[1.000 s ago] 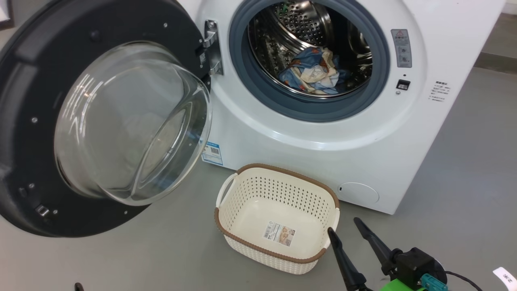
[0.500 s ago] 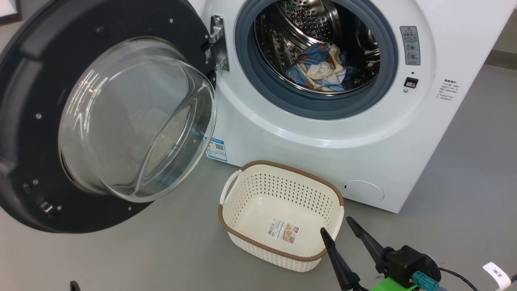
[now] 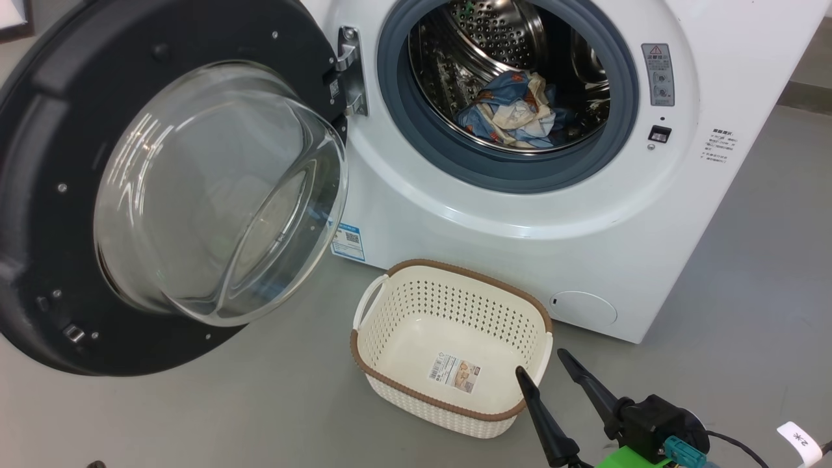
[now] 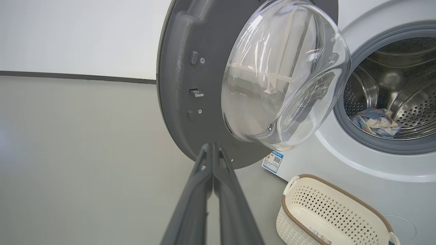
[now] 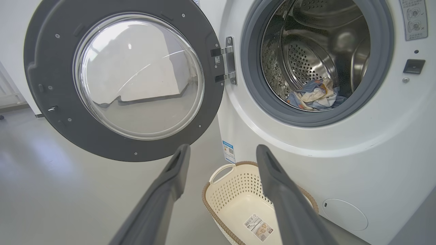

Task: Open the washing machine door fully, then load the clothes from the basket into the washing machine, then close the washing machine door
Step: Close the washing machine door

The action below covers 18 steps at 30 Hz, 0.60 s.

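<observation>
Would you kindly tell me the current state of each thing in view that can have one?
washing machine door: swung wide open.
washing machine: open, loaded.
clothes: bunched inside the drum.
basket: upright on the floor, empty.
left fingers: shut together, holding nothing.
right fingers: open, holding nothing.

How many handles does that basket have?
2. One handle on the basket end nearer the door, the other on the end beside the right gripper.
</observation>
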{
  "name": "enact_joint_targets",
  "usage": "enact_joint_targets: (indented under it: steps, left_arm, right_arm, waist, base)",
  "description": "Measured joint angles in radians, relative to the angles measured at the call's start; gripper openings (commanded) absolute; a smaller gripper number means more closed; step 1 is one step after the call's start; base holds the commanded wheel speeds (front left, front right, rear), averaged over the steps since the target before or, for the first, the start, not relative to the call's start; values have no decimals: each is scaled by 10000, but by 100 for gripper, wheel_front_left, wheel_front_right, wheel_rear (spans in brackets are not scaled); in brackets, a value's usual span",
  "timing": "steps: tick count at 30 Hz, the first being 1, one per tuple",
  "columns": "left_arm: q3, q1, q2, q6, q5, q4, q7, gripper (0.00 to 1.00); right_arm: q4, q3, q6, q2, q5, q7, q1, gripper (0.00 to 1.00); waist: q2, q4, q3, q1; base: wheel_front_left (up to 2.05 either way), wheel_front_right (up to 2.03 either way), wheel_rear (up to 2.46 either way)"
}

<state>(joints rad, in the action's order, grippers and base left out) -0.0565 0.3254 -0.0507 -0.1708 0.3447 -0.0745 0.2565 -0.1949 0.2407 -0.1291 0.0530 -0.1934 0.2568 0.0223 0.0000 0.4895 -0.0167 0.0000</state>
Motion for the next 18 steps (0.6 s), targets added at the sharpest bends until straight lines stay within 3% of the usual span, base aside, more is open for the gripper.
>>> enact_joint_targets:
  steps: [2, 4, 13, 18]
  left_arm:
    - [-36, -2, 0, 13, 54, -73, 0, 0]
    - [-290, -6, 2, 240, 633, -261, 0, 0]
    - [-1806, -450, -10, 1175, 1014, -451, 0, 0]
    - [-2794, -1436, -159, 1730, 2201, -403, 0, 0]
  right_arm:
    - [0, 0, 0, 0, -4, 0, 0, 100]
    - [2, -6, 0, 0, -23, 0, -1, 100]
    - [0, -17, 0, -2, -69, 0, -4, 100]
    - [2, -58, 0, 0, -274, 0, -7, 100]
  waist:
    - [0, 2, 3, 0]
    - [0, 7, 16, 0]
    - [0, -12, 71, 0]
    - [0, -33, 108, 0]
  base:
    - [0, 0, 0]
    - [0, 0, 0]
    - [0, 0, 0]
    - [0, 0, 0]
